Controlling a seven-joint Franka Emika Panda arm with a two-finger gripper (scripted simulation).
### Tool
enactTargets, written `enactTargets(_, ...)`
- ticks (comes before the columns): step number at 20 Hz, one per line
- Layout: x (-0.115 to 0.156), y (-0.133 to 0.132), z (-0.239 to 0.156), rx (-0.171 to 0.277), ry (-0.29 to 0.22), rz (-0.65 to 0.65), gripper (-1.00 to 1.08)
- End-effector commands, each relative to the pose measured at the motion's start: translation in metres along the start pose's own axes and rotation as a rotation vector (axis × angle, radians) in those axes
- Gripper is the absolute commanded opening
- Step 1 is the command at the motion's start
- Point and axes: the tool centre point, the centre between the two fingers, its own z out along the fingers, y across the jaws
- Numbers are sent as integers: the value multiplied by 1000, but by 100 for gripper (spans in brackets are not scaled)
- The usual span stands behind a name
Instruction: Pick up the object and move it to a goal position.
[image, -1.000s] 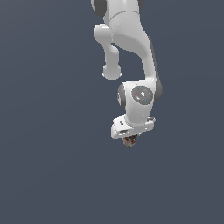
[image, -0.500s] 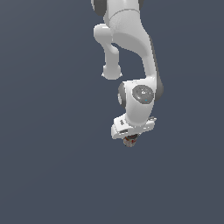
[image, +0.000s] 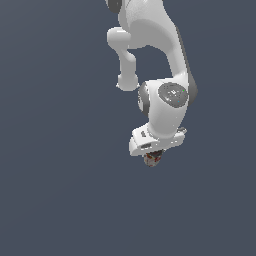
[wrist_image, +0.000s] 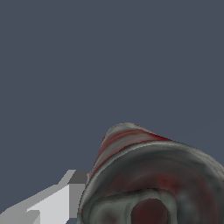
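The object (image: 152, 160) is a small can with a reddish-brown and whitish side, peeking out just below the white hand of the arm in the exterior view. My gripper (image: 153, 155) is shut on it, and the hand hides most of the fingers. The lower right of the wrist view is filled by the object (wrist_image: 153, 183), with its dark round end facing the camera. One light grey finger (wrist_image: 57, 201) lies against its side there. The other finger is hidden.
A plain dark grey-blue surface (image: 60, 190) fills the background in both views. The white arm (image: 150, 45) comes down from the top of the exterior view. No other objects show.
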Motion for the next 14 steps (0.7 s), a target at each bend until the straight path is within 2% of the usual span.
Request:
enactTargets(1, 7, -1, -24, 0, 5, 0, -100)
enactTargets(9, 31, -5, -96, 0, 6, 0, -100)
enactTargets(14, 42, -7, -128, 0, 6, 0, -100)
